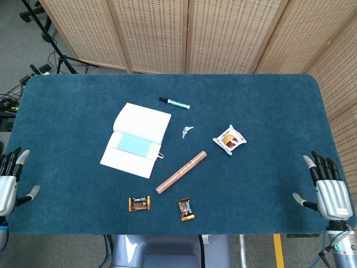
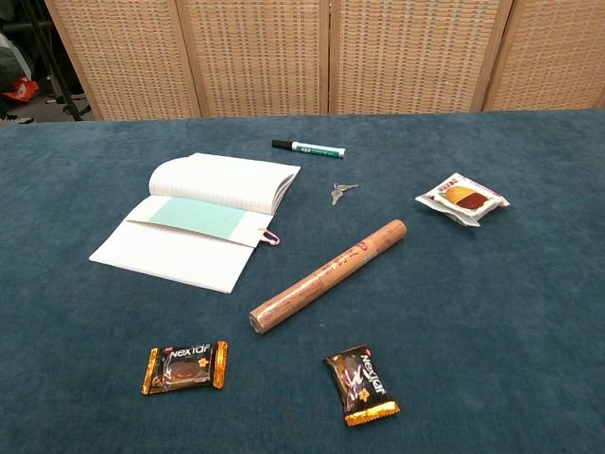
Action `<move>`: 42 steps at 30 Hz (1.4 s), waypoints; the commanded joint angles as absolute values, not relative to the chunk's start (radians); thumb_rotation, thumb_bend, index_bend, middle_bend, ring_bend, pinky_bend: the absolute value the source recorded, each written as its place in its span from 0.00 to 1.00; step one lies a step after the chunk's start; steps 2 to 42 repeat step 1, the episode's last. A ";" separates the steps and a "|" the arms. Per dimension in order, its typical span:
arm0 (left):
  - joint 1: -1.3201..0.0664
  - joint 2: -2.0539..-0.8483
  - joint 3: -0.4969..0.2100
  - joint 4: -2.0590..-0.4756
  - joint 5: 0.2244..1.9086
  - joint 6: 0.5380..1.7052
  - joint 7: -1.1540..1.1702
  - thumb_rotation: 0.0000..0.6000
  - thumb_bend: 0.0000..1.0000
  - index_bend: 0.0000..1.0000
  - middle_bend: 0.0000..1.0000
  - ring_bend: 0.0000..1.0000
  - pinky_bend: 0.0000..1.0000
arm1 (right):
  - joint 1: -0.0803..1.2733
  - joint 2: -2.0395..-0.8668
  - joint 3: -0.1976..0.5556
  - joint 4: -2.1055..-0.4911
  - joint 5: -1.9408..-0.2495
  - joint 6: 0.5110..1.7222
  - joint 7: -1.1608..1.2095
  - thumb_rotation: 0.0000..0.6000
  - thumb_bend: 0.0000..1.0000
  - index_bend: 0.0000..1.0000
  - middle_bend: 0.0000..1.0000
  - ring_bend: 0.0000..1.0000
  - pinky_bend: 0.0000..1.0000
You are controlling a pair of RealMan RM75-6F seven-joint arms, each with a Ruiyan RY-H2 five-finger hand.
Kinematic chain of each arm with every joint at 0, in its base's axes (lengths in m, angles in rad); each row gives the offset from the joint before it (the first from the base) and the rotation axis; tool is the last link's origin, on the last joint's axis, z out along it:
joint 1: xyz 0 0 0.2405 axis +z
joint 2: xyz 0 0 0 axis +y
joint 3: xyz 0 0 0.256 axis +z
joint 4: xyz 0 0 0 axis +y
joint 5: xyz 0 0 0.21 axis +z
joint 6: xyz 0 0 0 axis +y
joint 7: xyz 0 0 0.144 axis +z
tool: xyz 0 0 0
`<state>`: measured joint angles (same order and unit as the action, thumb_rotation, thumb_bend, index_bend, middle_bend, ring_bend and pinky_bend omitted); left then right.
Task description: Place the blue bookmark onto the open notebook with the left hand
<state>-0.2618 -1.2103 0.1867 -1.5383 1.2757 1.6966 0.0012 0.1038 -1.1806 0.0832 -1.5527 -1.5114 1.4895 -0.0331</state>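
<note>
The open white notebook [image 1: 136,139] [image 2: 196,218] lies left of the table's middle. The pale blue bookmark [image 1: 134,145] [image 2: 197,216] rests flat across its centre fold, a pink clip at its right end. My left hand [image 1: 8,183] hovers at the table's near left edge, far from the notebook, fingers spread and empty. At the near right edge my right hand [image 1: 326,188] is likewise open and holds nothing. The chest view shows neither hand.
A green marker [image 1: 174,103] and small keys [image 1: 186,131] lie to the right of the notebook. A snack packet [image 1: 229,139] sits to the right, a brown paper roll [image 1: 181,172] in the middle. Two candy bars [image 1: 139,204] [image 1: 186,209] lie near the front edge of the blue table [image 1: 268,111].
</note>
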 commanded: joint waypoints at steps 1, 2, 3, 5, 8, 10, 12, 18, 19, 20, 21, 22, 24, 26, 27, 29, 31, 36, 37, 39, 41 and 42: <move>-0.229 -1.210 0.147 -1.523 1.285 1.699 -0.028 1.00 0.23 0.06 0.00 0.00 0.00 | 0.110 -1.189 0.076 -1.562 -1.525 1.485 -0.054 1.00 0.18 0.00 0.00 0.00 0.00; -0.229 -1.210 0.147 -1.523 1.285 1.699 -0.028 1.00 0.23 0.06 0.00 0.00 0.00 | 0.110 -1.189 0.076 -1.562 -1.525 1.485 -0.054 1.00 0.18 0.00 0.00 0.00 0.00; -0.229 -1.210 0.147 -1.523 1.285 1.699 -0.028 1.00 0.23 0.06 0.00 0.00 0.00 | 0.110 -1.189 0.076 -1.562 -1.525 1.485 -0.054 1.00 0.18 0.00 0.00 0.00 0.00; -0.229 -1.210 0.147 -1.523 1.285 1.699 -0.028 1.00 0.23 0.06 0.00 0.00 0.00 | 0.110 -1.189 0.076 -1.562 -1.525 1.485 -0.054 1.00 0.18 0.00 0.00 0.00 0.00; -0.229 -1.210 0.147 -1.523 1.285 1.699 -0.028 1.00 0.23 0.06 0.00 0.00 0.00 | 0.110 -1.189 0.076 -1.562 -1.525 1.485 -0.054 1.00 0.18 0.00 0.00 0.00 0.00; -0.229 -1.210 0.147 -1.523 1.285 1.699 -0.028 1.00 0.23 0.06 0.00 0.00 0.00 | 0.110 -1.189 0.076 -1.562 -1.525 1.485 -0.054 1.00 0.18 0.00 0.00 0.00 0.00; -0.229 -1.210 0.147 -1.523 1.285 1.699 -0.028 1.00 0.23 0.06 0.00 0.00 0.00 | 0.110 -1.189 0.076 -1.562 -1.525 1.485 -0.054 1.00 0.18 0.00 0.00 0.00 0.00; -0.229 -1.210 0.147 -1.523 1.285 1.699 -0.028 1.00 0.23 0.06 0.00 0.00 0.00 | 0.110 -1.189 0.076 -1.562 -1.525 1.485 -0.054 1.00 0.18 0.00 0.00 0.00 0.00; -0.229 -1.210 0.147 -1.523 1.285 1.699 -0.028 1.00 0.23 0.06 0.00 0.00 0.00 | 0.110 -1.189 0.076 -1.562 -1.525 1.485 -0.054 1.00 0.18 0.00 0.00 0.00 0.00; -0.229 -1.210 0.147 -1.523 1.285 1.699 -0.028 1.00 0.23 0.06 0.00 0.00 0.00 | 0.110 -1.189 0.076 -1.562 -1.525 1.485 -0.054 1.00 0.18 0.00 0.00 0.00 0.00; -0.229 -1.210 0.147 -1.523 1.285 1.699 -0.028 1.00 0.23 0.06 0.00 0.00 0.00 | 0.110 -1.189 0.076 -1.562 -1.525 1.485 -0.054 1.00 0.18 0.00 0.00 0.00 0.00; -0.229 -1.210 0.147 -1.523 1.285 1.699 -0.028 1.00 0.23 0.06 0.00 0.00 0.00 | 0.110 -1.189 0.076 -1.562 -1.525 1.485 -0.054 1.00 0.18 0.00 0.00 0.00 0.00; -0.229 -1.210 0.147 -1.523 1.285 1.699 -0.028 1.00 0.23 0.06 0.00 0.00 0.00 | 0.110 -1.189 0.076 -1.562 -1.525 1.485 -0.054 1.00 0.18 0.00 0.00 0.00 0.00; -0.229 -1.210 0.147 -1.523 1.285 1.699 -0.028 1.00 0.23 0.06 0.00 0.00 0.00 | 0.110 -1.189 0.076 -1.562 -1.525 1.485 -0.054 1.00 0.18 0.00 0.00 0.00 0.00; -0.229 -1.210 0.147 -1.523 1.285 1.699 -0.028 1.00 0.23 0.06 0.00 0.00 0.00 | 0.110 -1.189 0.076 -1.562 -1.525 1.485 -0.054 1.00 0.18 0.00 0.00 0.00 0.00; -0.229 -1.210 0.147 -1.523 1.285 1.699 -0.028 1.00 0.23 0.06 0.00 0.00 0.00 | 0.110 -1.189 0.076 -1.562 -1.525 1.485 -0.054 1.00 0.18 0.00 0.00 0.00 0.00; -0.229 -1.210 0.147 -1.523 1.285 1.699 -0.028 1.00 0.23 0.06 0.00 0.00 0.00 | 0.110 -1.189 0.076 -1.562 -1.525 1.485 -0.054 1.00 0.18 0.00 0.00 0.00 0.00; -0.229 -1.210 0.147 -1.523 1.285 1.699 -0.028 1.00 0.23 0.06 0.00 0.00 0.00 | 0.110 -1.189 0.076 -1.562 -1.525 1.485 -0.054 1.00 0.18 0.00 0.00 0.00 0.00; -0.229 -1.210 0.147 -1.523 1.285 1.699 -0.028 1.00 0.23 0.06 0.00 0.00 0.00 | 0.110 -1.189 0.076 -1.562 -1.525 1.485 -0.054 1.00 0.18 0.00 0.00 0.00 0.00; -0.229 -1.210 0.147 -1.523 1.285 1.699 -0.028 1.00 0.23 0.06 0.00 0.00 0.00 | 0.110 -1.189 0.076 -1.562 -1.525 1.485 -0.054 1.00 0.18 0.00 0.00 0.00 0.00; -0.229 -1.210 0.147 -1.523 1.285 1.699 -0.028 1.00 0.23 0.06 0.00 0.00 0.00 | 0.110 -1.189 0.076 -1.562 -1.525 1.485 -0.054 1.00 0.18 0.00 0.00 0.00 0.00; -0.229 -1.210 0.147 -1.523 1.285 1.699 -0.028 1.00 0.23 0.06 0.00 0.00 0.00 | 0.110 -1.189 0.076 -1.562 -1.525 1.485 -0.054 1.00 0.18 0.00 0.00 0.00 0.00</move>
